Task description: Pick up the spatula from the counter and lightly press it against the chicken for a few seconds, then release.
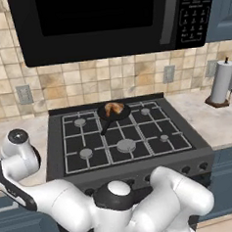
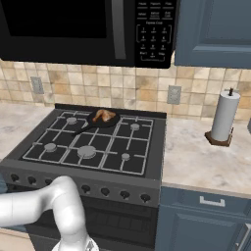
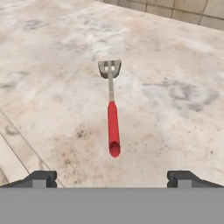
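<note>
Red-handled spatula [image 3: 112, 109] flat on counter [image 3: 175, 65], just fwd of gripper [image 3: 113, 180], no contact, long axis straight away from gripper, handle nearest, slotted blade pointing away, jaws spread wide, nothing held.

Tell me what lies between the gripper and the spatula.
In the hand view, the stretch is bare counter: nothing lies between the open gripper and the spatula, whose red handle points toward it.

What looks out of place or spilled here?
Nothing stands out. The red-handled metal spatula lies flat on the mottled counter, the black pan of browned chicken sits on the dark stove, the white paper-towel roll stands upright.
</note>
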Robot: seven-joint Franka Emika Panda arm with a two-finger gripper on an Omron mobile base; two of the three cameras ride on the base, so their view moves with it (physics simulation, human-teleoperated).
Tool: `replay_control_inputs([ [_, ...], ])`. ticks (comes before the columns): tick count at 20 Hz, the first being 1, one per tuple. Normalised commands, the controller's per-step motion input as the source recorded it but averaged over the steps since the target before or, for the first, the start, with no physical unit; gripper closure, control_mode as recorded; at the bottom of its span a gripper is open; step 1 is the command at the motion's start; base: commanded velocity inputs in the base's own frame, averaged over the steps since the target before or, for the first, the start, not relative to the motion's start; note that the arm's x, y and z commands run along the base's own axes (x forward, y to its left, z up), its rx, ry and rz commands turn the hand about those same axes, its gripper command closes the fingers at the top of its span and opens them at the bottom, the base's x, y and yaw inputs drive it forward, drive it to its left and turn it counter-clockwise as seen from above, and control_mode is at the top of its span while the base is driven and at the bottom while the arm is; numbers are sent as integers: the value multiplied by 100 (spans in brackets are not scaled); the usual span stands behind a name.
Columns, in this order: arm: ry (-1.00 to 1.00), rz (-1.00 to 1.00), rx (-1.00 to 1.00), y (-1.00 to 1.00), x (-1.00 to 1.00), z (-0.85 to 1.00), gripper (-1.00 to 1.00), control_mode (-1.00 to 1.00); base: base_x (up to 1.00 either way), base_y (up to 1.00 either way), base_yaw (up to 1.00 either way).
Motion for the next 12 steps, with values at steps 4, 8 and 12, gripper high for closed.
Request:
replay_control_inputs([
  [4, 3, 0, 0, 16, 22, -8, -100, -100, 0, 0, 0],
  [8, 4, 0, 0, 19, 24, -7, -100, -100, 0, 0, 0],
  [12, 6, 0, 0, 28, 24, -10, -100, -100, 0, 0, 0],
])
